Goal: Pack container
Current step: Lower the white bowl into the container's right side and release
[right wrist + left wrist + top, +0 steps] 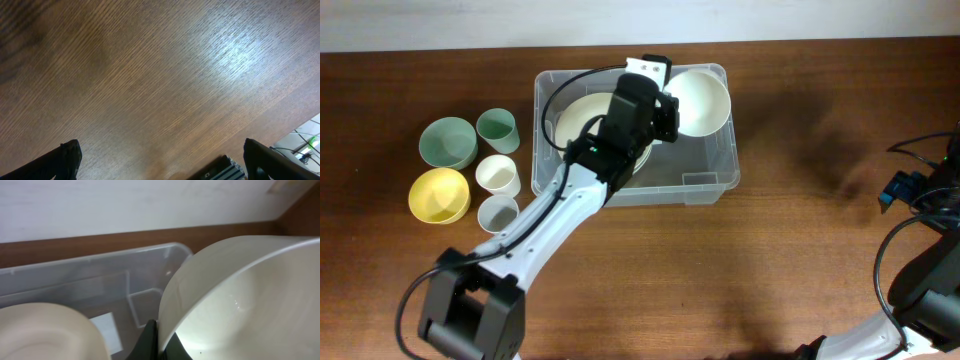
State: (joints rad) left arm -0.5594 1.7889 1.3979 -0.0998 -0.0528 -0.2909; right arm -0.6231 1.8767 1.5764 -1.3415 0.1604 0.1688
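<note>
The clear plastic container stands at the table's back centre, with a cream bowl lying in its left half. My left gripper hangs over the container, shut on the rim of a second cream bowl held tilted above the right half. In the left wrist view the dark fingers pinch that bowl's wall, the container and its white label lie below, and the first bowl fills the lower left. My right gripper is open over bare wood at the far right.
Left of the container stand a large green bowl, a yellow bowl, a green cup, a white cup and a grey cup. The right arm sits at the table's right edge.
</note>
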